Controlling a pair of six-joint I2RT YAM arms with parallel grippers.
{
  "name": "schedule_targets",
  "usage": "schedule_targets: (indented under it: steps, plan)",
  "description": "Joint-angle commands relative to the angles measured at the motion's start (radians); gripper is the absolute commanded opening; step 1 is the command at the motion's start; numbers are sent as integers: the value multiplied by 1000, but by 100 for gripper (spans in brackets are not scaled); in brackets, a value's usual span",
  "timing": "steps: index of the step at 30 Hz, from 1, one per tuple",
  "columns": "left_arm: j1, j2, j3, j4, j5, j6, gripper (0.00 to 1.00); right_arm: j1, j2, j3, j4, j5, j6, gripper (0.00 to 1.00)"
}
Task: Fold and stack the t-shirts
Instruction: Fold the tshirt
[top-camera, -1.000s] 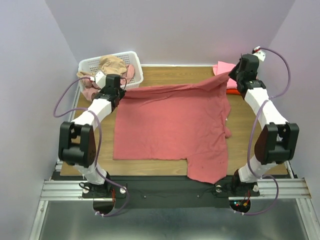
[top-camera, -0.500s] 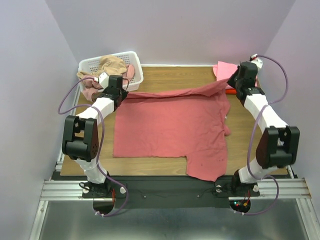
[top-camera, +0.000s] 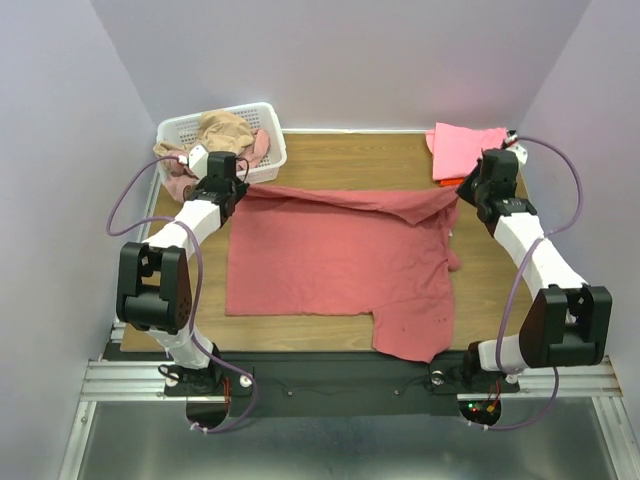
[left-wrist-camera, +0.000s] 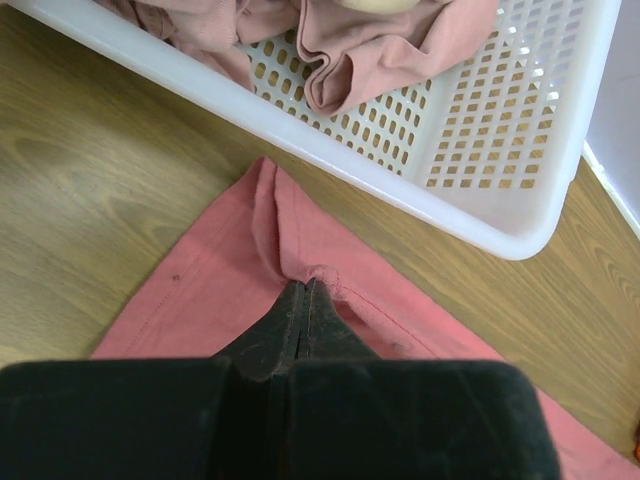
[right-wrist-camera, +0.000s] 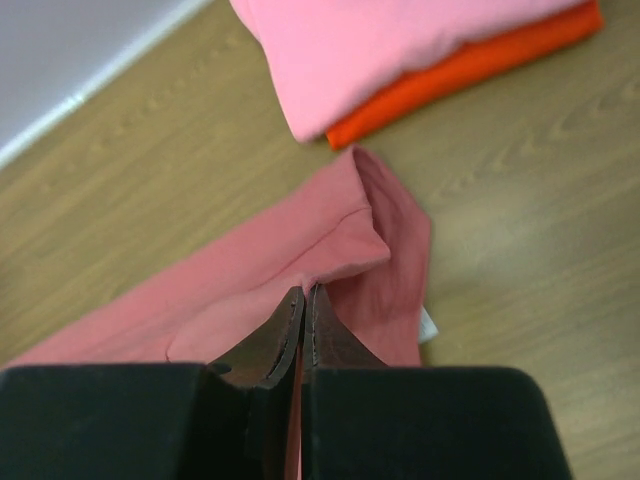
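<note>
Cloth lies spread flat across the wooden table (top-camera: 350, 160): the dusty red t-shirt (top-camera: 340, 262). My left gripper (left-wrist-camera: 305, 292) is pinched fully closed on its far left corner, just beside the white basket (left-wrist-camera: 520, 215). My right gripper (right-wrist-camera: 305, 297) is clamped tight on the far right corner, near the folded bright pink shirt (right-wrist-camera: 400, 40), which rests on the orange-red shirt (right-wrist-camera: 480, 62)

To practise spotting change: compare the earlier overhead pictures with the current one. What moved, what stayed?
The right gripper, shut on the far corner of the dusty red t-shirt, drew it toward the near edge, uncovering more of the folded pink t-shirt. The left gripper kept its grip beside the basket, hardly moving; the shirt's near half stayed flat.
</note>
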Motion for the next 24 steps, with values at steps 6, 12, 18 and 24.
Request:
schedule_targets:
  steps: [6, 12, 18, 24]
  plan:
    - [35, -27, -36, 11, 32, 44, 0, -4, -128, -120, -93, -22, 52, 0]
    - [35, -38, -67, 12, 47, 50, 0, -4, -163, -191, -173, -48, 69, 1]
    - [35, -59, -169, 6, 29, 24, 0, -5, -203, -285, -199, -83, 86, 0]
    - [35, -45, -199, -57, 5, 1, 0, -4, -191, -361, -230, -51, 103, 0]
